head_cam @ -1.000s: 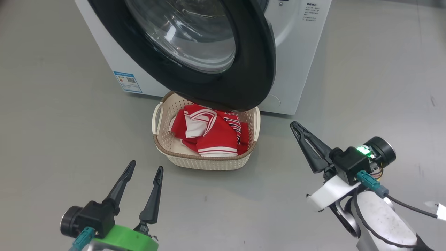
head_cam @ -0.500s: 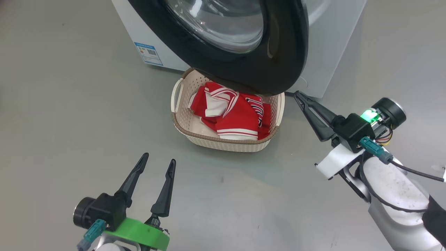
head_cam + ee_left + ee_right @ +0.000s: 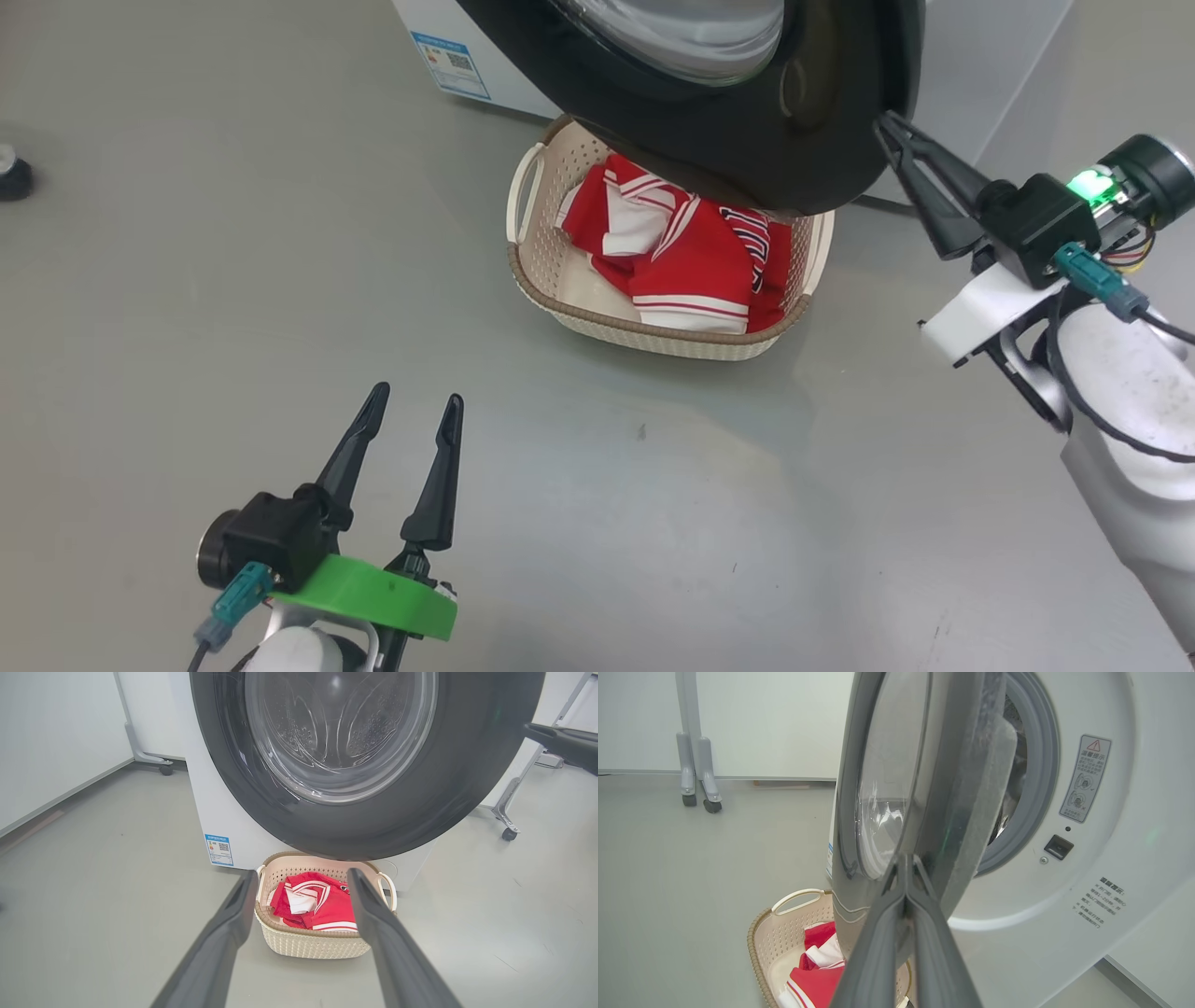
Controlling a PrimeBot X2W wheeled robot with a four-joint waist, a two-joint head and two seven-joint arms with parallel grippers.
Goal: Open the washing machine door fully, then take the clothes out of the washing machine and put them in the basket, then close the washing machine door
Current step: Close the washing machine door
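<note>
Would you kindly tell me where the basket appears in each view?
Head view: basket upper centre, under the washing machine door.
Left wrist view: basket lower centre, beneath that door.
Right wrist view: basket bottom left.
Shared landmark: the red-and-white jersey inside it.

Left gripper point(image 3: 415, 399): lower left of the head view, fingers point(image 3: 347, 459) pointing up the frame and spread apart above a green wrist collar point(image 3: 373, 597). In the left wrist view the two fingers point(image 3: 224, 933) rise from the bottom edge, parted. Right gripper point(image 3: 887, 123): upper right of the head view, fingers pressed together, pointing up-left; green light point(image 3: 1088, 182) lit on its body; pale forearm point(image 3: 1120, 401) runs to the lower right corner.
</note>
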